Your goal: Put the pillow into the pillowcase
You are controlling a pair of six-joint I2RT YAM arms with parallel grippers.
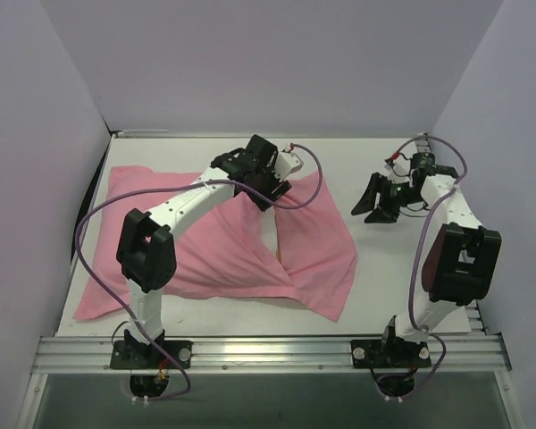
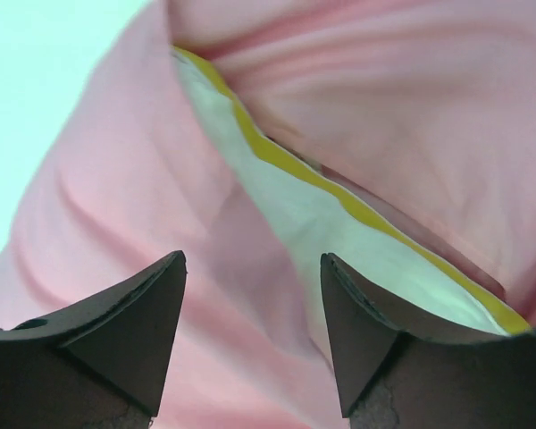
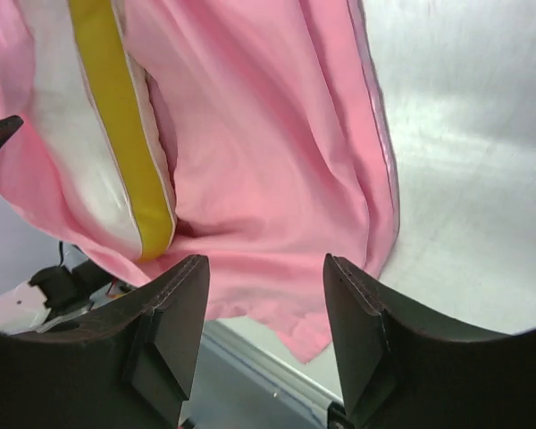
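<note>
Wrinkled pink cloth pillowcase [image 1: 205, 259] lies spread over the left and middle of the pale matte table [image 1: 402, 268], with its right corner hanging toward the near edge. The fabric is thin, with soft folds and a stitched hem along its right side in the right wrist view.

Plump white pillow with a yellow trim band [image 1: 266, 229] sits mostly under and inside the pillowcase. Only a small white patch shows at a gap in the cloth near the table's centre. Left wrist view shows the smooth white pillow face and its yellow band running diagonally between pink layers. Right wrist view shows the same band as a flat, bright strip.

Left gripper [image 2: 252, 261], with black wedge-shaped fingers, hangs over the pillowcase at the gap. Its jaws are spread wide and nothing is gripped.

Right gripper [image 1: 376, 202] hangs over bare table, right of the pillowcase and well apart from it. Its jaws are also spread wide and empty.

Purple cables [image 1: 308, 179] loop off both white arms. A ribbed aluminium rail [image 1: 268, 353] runs along the near edge.
</note>
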